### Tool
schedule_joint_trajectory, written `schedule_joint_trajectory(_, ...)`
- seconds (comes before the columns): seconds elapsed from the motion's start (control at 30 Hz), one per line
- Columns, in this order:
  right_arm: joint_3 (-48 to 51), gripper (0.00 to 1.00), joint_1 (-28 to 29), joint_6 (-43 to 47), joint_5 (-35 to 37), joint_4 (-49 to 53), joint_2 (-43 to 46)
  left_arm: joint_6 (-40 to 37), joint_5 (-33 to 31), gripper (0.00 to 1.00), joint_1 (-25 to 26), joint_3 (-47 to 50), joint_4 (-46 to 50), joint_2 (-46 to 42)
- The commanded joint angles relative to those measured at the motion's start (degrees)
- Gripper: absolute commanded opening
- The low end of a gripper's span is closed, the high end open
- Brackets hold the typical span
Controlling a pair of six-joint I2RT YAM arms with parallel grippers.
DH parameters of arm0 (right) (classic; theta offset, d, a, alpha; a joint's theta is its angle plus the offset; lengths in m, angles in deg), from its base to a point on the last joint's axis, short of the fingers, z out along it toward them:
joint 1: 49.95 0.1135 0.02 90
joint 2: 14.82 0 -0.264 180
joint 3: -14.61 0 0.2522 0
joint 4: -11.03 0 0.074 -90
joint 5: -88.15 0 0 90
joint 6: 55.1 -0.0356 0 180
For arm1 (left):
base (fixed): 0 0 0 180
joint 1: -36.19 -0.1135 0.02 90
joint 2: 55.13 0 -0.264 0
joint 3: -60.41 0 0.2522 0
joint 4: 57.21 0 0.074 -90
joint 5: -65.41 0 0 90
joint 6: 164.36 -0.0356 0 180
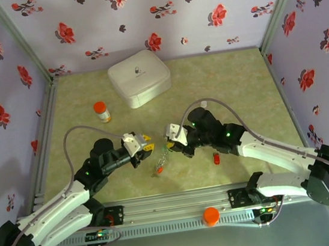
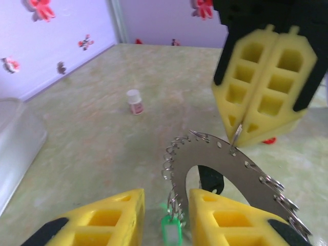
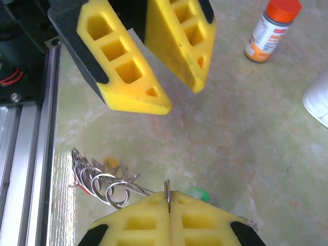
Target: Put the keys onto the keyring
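- Keyring (image 2: 230, 164): grey metal arc edged with small wire loops, held up off the table. In the top view it hangs (image 1: 163, 155) on the near side of the white case (image 1: 139, 78), well apart from it.
- Green key (image 2: 169, 231) dangles from the loops at the ring's lower end. In the right wrist view, a green head (image 3: 199, 193) shows just beside the pinching pads.
- Right gripper (image 3: 169, 197): pads pressed flat together, with one small wire loop on the ring's edge nipped between the tips. The left wrist view shows the same pinch (image 2: 240, 134).
- Left gripper (image 2: 166, 196): jaws narrowly apart and clamping nothing. The loops and the green key hang beyond the fingertips, not in the gap. Seen from the right wrist (image 3: 179, 97), it is lifted off the table.
- The two grippers face each other tip to tip, left (image 1: 148, 142) and right (image 1: 168, 136), on the near side of the white case.
- Red key (image 1: 217, 158) lies loose on the table, nearer the arm bases than the white case and to its right.
- Pill bottle (image 1: 102, 112), orange cap, stands upright near the case's front-left corner, apart from it.
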Motion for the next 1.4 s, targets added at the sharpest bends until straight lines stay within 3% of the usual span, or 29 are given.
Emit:
schedule_joint_trajectory(0.0,0.97,0.00,1.15,8.02,-2.12,-2.58,2.37,-3.96,7.00,0.30,0.50,0.71,-5.30,0.68)
schedule_joint_trajectory(0.37,-0.67,0.00,3.74,9.82,1.20,-2.80,1.16,-6.86,12.78,0.30,2.34,-1.35,-5.46,6.13)
schedule_joint_trajectory(0.93,-2.36,0.00,5.24,6.88,2.41,-4.94,-1.84,-7.01,11.31,0.22,2.94,-1.88,-6.44,8.37)
schedule_joint_trajectory(1.13,-3.66,0.00,5.81,6.03,3.24,-4.67,-3.51,-6.47,11.29,0.14,2.92,-2.23,-6.64,8.67)
schedule_joint_trajectory(1.3,-3.27,0.00,5.84,6.02,3.50,-4.65,-3.62,-6.73,11.00,0.00,2.93,-2.06,-6.72,8.67)
schedule_joint_trajectory(1.33,-3.01,0.01,5.89,6.04,3.64,-4.58,-3.37,-6.77,10.75,0.00,2.92,-1.91,-6.85,8.60)
schedule_joint_trajectory(1.37,-2.59,0.11,5.81,6.02,3.97,-4.56,-2.98,-6.82,10.49,0.00,3.03,-1.65,-7.14,8.51)
